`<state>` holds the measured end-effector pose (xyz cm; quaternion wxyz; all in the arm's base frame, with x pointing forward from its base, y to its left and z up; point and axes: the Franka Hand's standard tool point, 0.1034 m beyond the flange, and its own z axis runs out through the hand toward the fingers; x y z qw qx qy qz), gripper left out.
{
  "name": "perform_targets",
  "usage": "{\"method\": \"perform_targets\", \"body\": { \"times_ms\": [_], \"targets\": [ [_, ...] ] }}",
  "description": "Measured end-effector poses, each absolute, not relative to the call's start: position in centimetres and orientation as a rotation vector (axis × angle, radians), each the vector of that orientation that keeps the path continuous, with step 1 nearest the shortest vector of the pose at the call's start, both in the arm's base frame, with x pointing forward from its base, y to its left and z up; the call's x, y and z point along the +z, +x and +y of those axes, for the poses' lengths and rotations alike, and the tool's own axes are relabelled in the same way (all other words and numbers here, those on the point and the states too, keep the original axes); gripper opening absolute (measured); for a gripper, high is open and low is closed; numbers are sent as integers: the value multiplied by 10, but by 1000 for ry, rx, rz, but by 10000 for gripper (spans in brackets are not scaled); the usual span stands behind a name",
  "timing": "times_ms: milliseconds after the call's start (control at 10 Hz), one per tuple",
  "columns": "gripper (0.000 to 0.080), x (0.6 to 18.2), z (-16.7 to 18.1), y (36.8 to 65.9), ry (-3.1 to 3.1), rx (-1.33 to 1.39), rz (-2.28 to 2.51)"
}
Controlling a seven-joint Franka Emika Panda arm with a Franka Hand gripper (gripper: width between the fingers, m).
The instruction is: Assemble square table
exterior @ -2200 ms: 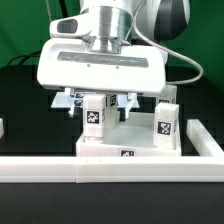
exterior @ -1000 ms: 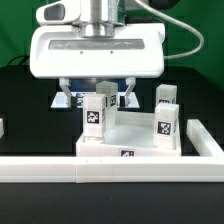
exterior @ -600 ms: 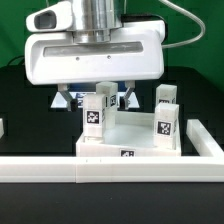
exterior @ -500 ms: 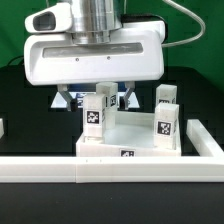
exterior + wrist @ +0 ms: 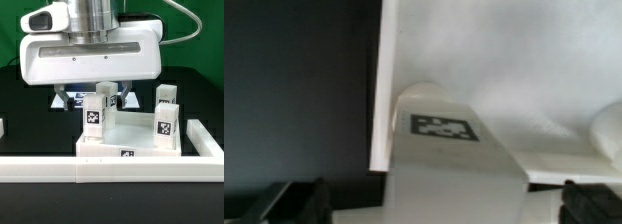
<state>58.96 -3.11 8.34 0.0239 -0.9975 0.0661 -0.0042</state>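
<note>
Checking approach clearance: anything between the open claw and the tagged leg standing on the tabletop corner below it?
Nothing visible. The claw hangs open right above the leg, and the wrist view shows the leg between the fingertips with no other part in the gap. The tabletop lies under it.

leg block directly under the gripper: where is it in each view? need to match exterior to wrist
Exterior view: the tagged leg block stands upright on the tabletop's corner at the exterior view's left, below the gripper.
Wrist view: the same leg block rises mid-frame, tag facing the camera.
Shared landmark: the leg block's tag.
</note>
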Motion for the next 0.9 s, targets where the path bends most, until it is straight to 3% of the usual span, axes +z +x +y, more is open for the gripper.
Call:
{"method": "perform_targets", "body": {
  "times_ms": [500,600,700,800,900],
  "targets": [
    [649,86,-28,592,-3093,-37,228],
    [532,86,-28,592,-3093,-36,228],
    [353,86,-28,592,-3093,-36,228],
    [353,86,-28,592,-3093,-37,228],
    [290,86,-28,592,-3093,-36,228]
  ]
}}
